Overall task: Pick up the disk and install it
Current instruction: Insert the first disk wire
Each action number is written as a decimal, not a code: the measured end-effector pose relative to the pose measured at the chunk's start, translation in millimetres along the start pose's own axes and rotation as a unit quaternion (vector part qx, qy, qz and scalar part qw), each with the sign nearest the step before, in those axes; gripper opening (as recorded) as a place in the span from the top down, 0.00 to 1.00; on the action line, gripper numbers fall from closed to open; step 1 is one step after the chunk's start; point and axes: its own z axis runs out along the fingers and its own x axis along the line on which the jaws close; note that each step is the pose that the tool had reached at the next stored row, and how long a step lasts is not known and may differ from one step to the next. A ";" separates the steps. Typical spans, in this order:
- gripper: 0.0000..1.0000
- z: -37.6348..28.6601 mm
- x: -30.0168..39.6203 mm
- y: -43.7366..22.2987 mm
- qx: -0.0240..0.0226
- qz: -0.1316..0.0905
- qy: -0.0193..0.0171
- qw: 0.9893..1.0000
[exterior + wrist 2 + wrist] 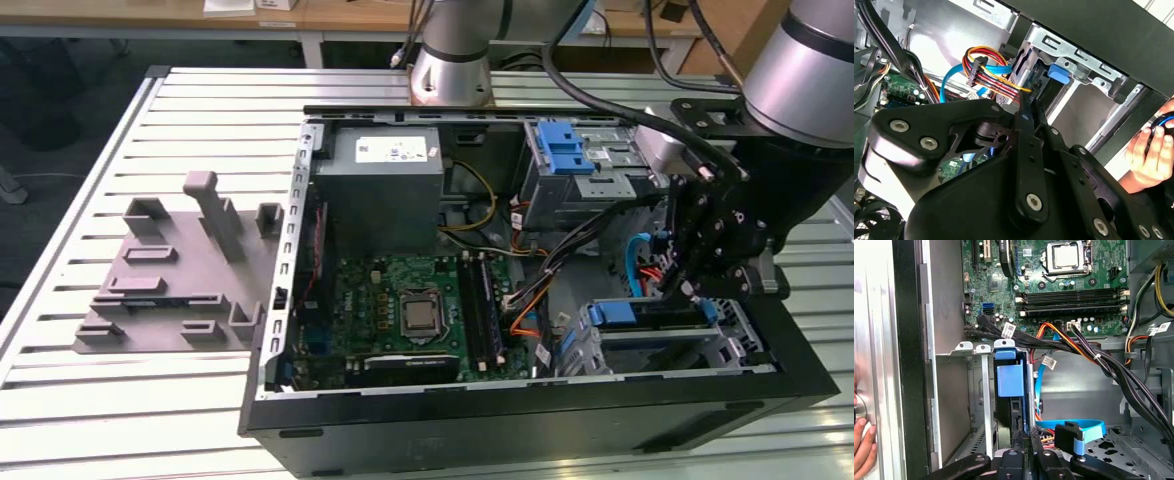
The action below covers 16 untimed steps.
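Note:
The disk (647,313), in its blue carrier, stands on edge inside the lower metal drive cage (741,345) at the exterior view's right, near the case's front corner. In the first wrist view the disk (1010,380) sits deep in the cage slot (981,390), blue face toward the camera. My gripper (674,292) hangs straight over it. Its fingers (1016,437) are drawn close together at the disk's near edge, and the gripper (1024,432) is shut. The gripper (1030,102) points into the same cage (1079,55) in the second wrist view. Whether it pinches the carrier is hidden.
The open case holds a grey power supply box (387,165), a motherboard (414,300) and an upper cage with a blue latch bracket (567,150). Cable bundles (1094,355) and a blue flat cable (1074,432) run beside the cage. A person's hand (1149,150) rests outside the case wall.

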 end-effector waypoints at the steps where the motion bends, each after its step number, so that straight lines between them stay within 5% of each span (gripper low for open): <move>1: 0.83 0.0 0.1 -0.1 0.000 0.000 0.000 1.000; 16: 0.83 0.9 3.1 -1.2 0.000 0.000 0.000 1.000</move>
